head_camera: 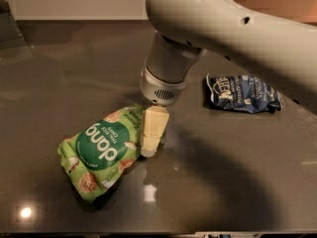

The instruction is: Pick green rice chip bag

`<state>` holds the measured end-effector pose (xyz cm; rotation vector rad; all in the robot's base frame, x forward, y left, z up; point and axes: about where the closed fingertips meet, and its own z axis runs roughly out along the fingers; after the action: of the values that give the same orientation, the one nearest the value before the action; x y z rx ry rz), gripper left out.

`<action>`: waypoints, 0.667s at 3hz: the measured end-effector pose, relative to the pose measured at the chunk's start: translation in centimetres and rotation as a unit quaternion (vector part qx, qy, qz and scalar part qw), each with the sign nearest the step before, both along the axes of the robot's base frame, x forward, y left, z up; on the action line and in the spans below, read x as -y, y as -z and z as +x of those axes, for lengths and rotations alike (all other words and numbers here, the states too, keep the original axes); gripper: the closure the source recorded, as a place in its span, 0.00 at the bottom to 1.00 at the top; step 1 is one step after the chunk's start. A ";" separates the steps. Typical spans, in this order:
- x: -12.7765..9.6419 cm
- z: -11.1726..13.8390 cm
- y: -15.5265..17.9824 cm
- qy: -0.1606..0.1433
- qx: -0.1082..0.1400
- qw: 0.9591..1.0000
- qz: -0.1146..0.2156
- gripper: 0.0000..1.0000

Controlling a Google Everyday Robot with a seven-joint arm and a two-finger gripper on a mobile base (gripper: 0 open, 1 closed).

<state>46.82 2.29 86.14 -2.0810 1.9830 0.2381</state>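
The green rice chip bag (101, 151) lies flat on the dark table, left of centre, its dark green circle with white "dang" lettering facing up. It is light green and crinkly, with round chip pictures. My gripper (148, 148) hangs from the big white arm and comes down at the bag's upper right edge, touching or just over it. The far side of the gripper is hidden behind its near cream part.
A smaller dark blue snack bag (242, 94) lies to the right, apart from the green bag. The dark glossy table (223, 182) has its front edge along the bottom of the view. The white arm (233, 29) spans the upper right.
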 end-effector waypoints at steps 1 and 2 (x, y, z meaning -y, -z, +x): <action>-1.2 -0.5 1.2 -0.009 -0.009 1.000 -0.006 0.00; -1.9 -0.6 2.0 -0.015 -0.015 1.000 -0.013 0.10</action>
<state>46.19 4.15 84.15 -2.1365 1.9838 0.2522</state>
